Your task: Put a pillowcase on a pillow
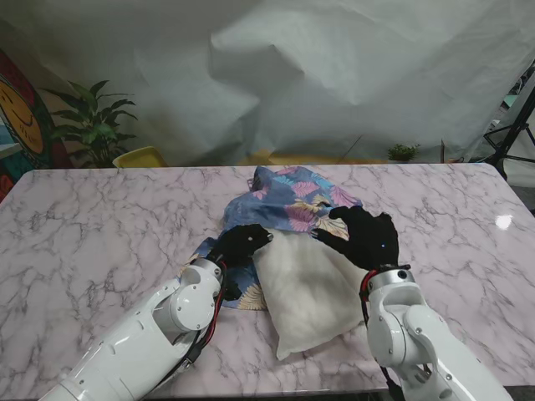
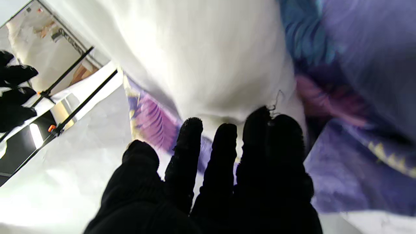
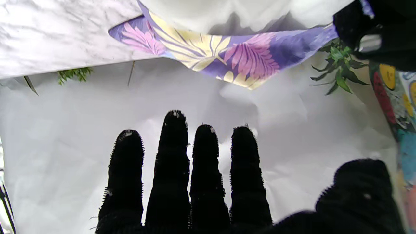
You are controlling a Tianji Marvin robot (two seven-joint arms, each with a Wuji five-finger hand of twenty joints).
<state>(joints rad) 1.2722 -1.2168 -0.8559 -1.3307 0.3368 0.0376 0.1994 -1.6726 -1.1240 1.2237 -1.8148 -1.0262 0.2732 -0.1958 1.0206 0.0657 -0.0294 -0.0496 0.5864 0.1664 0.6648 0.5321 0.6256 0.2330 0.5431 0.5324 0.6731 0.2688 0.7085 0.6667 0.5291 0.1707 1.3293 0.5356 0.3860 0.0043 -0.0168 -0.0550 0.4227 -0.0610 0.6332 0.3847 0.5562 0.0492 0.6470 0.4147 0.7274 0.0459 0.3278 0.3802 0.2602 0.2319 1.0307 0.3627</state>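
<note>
Here the white pillow [image 1: 305, 288] sits half inside the floral pillowcase [image 1: 288, 200].

Bare marble table [image 1: 100, 217] lies open on both sides; the pillow [image 1: 309, 288] and pillowcase [image 1: 292, 196] block the middle.

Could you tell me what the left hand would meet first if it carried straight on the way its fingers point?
Most likely the white pillow. In the wrist view the left hand points its fingertips right at the pillow's side, with the floral pillowcase bunched beside it. Whether they already touch is unclear.
</note>
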